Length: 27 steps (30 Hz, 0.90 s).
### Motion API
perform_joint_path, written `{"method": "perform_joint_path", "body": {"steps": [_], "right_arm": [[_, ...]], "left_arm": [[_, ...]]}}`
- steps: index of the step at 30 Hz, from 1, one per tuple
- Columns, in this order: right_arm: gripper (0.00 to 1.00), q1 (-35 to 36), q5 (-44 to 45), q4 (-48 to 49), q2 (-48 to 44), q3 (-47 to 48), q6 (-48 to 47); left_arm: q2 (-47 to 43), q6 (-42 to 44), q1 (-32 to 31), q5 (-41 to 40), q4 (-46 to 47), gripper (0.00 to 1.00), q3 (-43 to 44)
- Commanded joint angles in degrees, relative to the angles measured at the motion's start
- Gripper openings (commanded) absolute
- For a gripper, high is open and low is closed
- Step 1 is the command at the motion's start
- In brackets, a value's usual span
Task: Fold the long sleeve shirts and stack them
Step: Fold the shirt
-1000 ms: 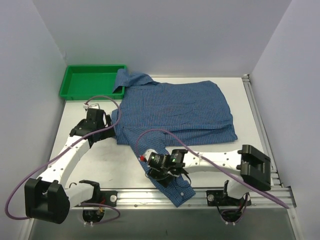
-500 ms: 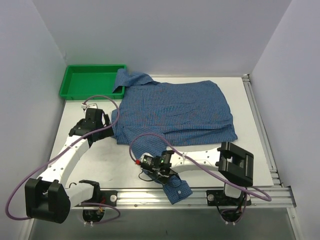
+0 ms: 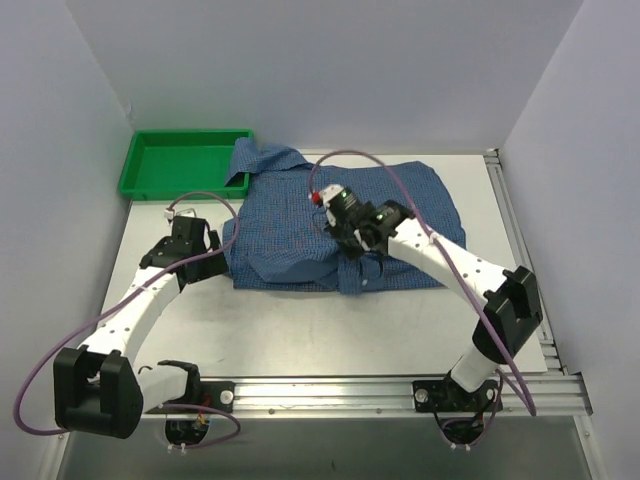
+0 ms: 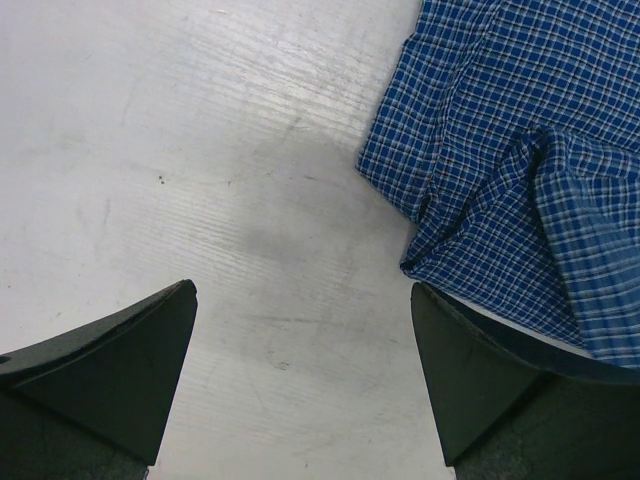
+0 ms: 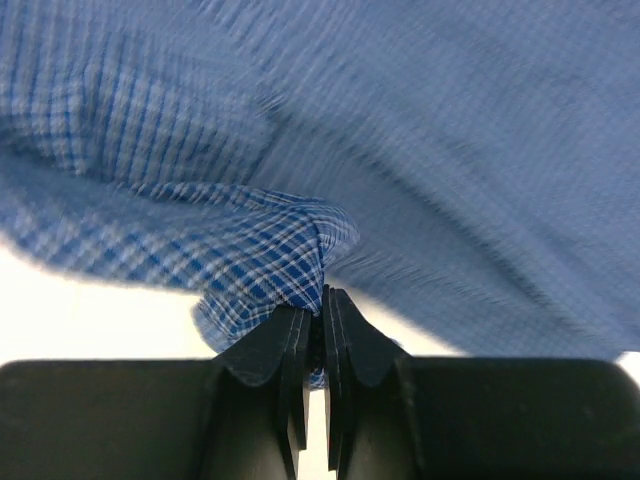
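Observation:
The blue fine-checked long sleeve shirt (image 3: pixel 400 200) lies spread in the middle of the table, collar toward the left. My right gripper (image 3: pixel 350 240) is above the shirt's middle, shut on a pinch of the sleeve cloth (image 5: pixel 290 262), with the sleeve end hanging over the shirt's front edge. The shirt body fills the right wrist view (image 5: pixel 470 130). My left gripper (image 3: pixel 212 262) is open and empty, low over the bare table just left of the shirt's left edge (image 4: pixel 520 190). Its two dark fingertips (image 4: pixel 120 360) frame bare table.
A green plastic tray (image 3: pixel 180 165) stands at the back left, with the shirt's other sleeve lying over its right rim. A metal rail (image 3: pixel 515 230) runs along the table's right side. Grey walls close in the back and both sides.
My right gripper has carried the sleeve from the near table edge up and back over the shirt body, folding it onto the shirt. The left arm has barely moved.

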Motion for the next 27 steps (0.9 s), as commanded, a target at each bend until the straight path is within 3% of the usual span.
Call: {"method": "perform_joint_path", "body": {"steps": [1,9,12,13,14,18,23,27], "right_arm": [[0.03,-4.0,3.0,-3.4,3.3,7.6,-6.3],[0.08,-11.8,7.9,-3.4,17.6,25.9,-7.3],[0.35,-13.9,12.9,-3.6,20.1,30.4,-5.0],[0.51,-14.4,13.4,-3.7,19.9,30.7,-2.9],[0.59,-15.7,13.6,-3.7,19.3,30.2,-1.2],[0.74,-20.9,10.8,-3.8,10.3,22.4,6.6],[0.74,-33.4,0.6,-2.1,-1.3,1.6,21.7],[0.73,-48.7,-9.7,4.6,-10.5,-16.4,29.5]], "left_arm": [[0.6,0.3,0.4,1.9,1.7,0.97,1.4],[3.2,1.0,0.2,7.5,2.6,0.97,1.5],[3.8,1.0,0.2,8.8,2.8,0.97,1.3],[4.0,0.9,0.1,9.4,2.9,0.97,1.1],[4.1,0.7,0.0,10.0,2.9,0.97,1.0],[6.0,-2.7,-0.1,13.4,2.4,0.97,0.9],[8.1,-7.9,-0.7,16.5,3.5,0.98,0.1],[10.4,-12.1,-1.8,18.8,5.2,0.95,-0.6]]}}
